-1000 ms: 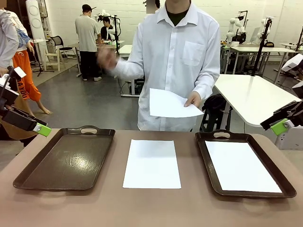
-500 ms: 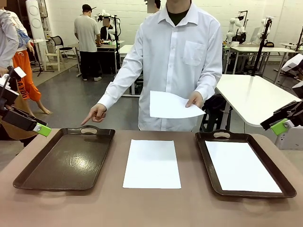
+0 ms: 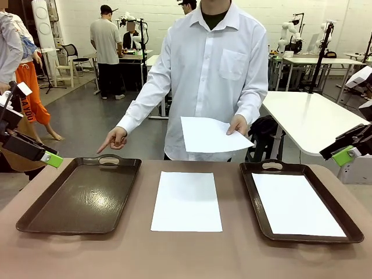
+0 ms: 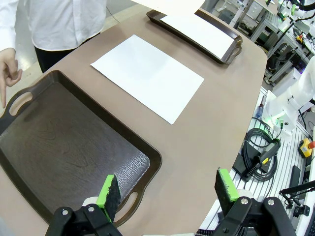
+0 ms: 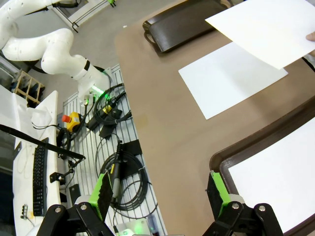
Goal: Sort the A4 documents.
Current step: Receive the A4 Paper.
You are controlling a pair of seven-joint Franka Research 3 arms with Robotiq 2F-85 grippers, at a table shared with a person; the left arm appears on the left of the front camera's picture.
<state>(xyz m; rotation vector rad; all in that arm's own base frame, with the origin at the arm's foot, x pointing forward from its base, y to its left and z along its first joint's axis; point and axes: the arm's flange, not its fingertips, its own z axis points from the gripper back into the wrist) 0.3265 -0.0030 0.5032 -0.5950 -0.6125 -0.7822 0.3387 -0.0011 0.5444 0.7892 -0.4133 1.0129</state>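
The left tool [image 4: 167, 182] and right tool [image 5: 160, 186] stand wide open and empty; an A4 document [image 3: 186, 201] lies on the counter [image 3: 186, 256] just right of the empty tray [image 3: 81, 197], which the person's hand [image 3: 113, 139] indicates, presumably as its destination.

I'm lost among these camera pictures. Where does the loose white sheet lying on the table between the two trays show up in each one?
Front view: loose sheet in the middle, just right of the empty tray.
Left wrist view: loose sheet upper middle, beyond the empty tray.
Right wrist view: loose sheet upper right, partly overlapped by the held sheet; empty tray at the top.
Shared landmark: the empty tray.
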